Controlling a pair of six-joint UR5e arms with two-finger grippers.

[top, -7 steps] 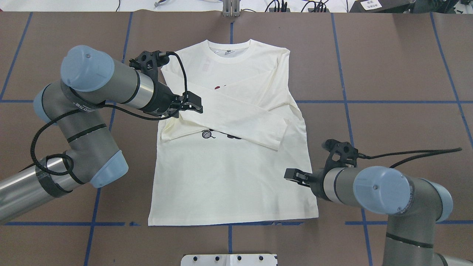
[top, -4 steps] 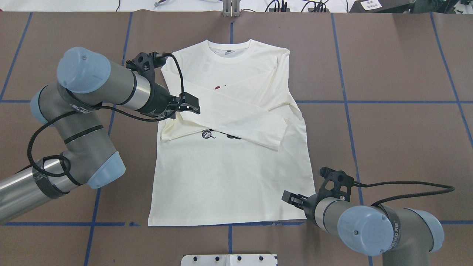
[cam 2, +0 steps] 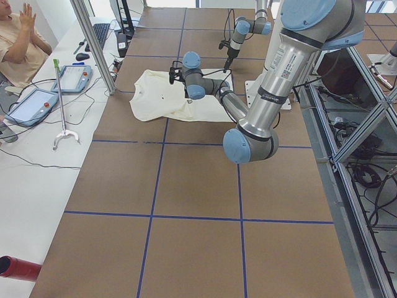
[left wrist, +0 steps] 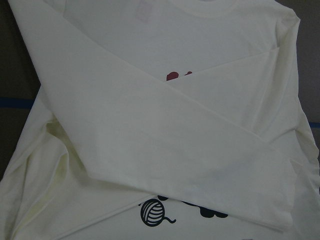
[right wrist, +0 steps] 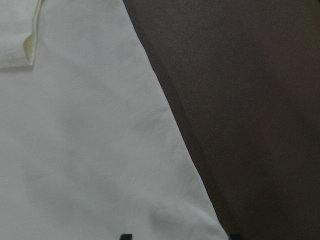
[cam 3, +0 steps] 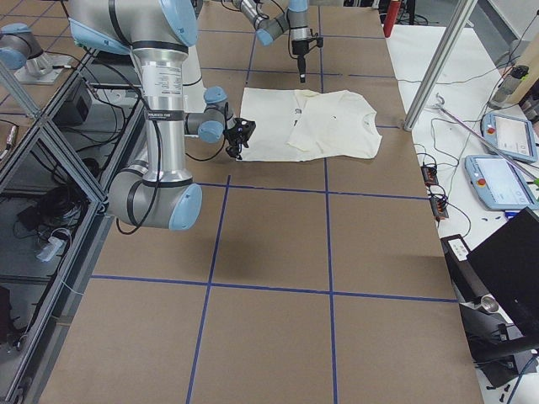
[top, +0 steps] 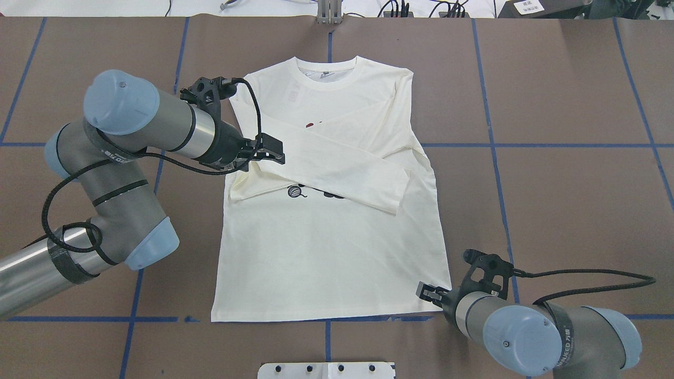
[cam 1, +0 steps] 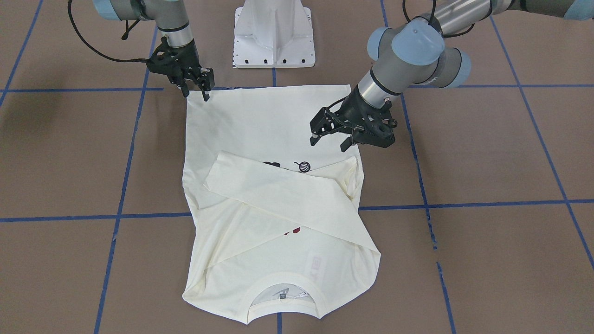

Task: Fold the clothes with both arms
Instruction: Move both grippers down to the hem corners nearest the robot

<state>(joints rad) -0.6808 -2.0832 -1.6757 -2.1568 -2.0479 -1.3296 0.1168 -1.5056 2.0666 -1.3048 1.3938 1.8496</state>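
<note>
The cream-white shirt (top: 326, 252) lies flat and front-up on the brown table, neck toward the far edge. Both sleeves are folded across the chest and hide most of the black cat print (top: 296, 192) and red lettering (top: 310, 125). My left gripper (top: 268, 150) is open and empty, hovering over the shirt's side by the crossed sleeves (left wrist: 150, 125); it also shows in the front view (cam 1: 330, 141). My right gripper (top: 429, 292) is open at the hem corner nearest it (cam 1: 197, 93), and the corner (right wrist: 200, 220) lies between its fingertips.
The white pedestal base (cam 1: 274, 32) stands at the robot's table edge, just behind the hem. Blue tape lines (top: 495, 145) grid the brown tabletop. At the far end sit an operator (cam 2: 18, 37), teach pendants (cam 2: 74, 77) and a metal post (cam 2: 93, 43).
My right gripper has moved back toward the robot's edge, down to the shirt's hem corner. My left gripper has hardly moved. The shirt lies as before.
</note>
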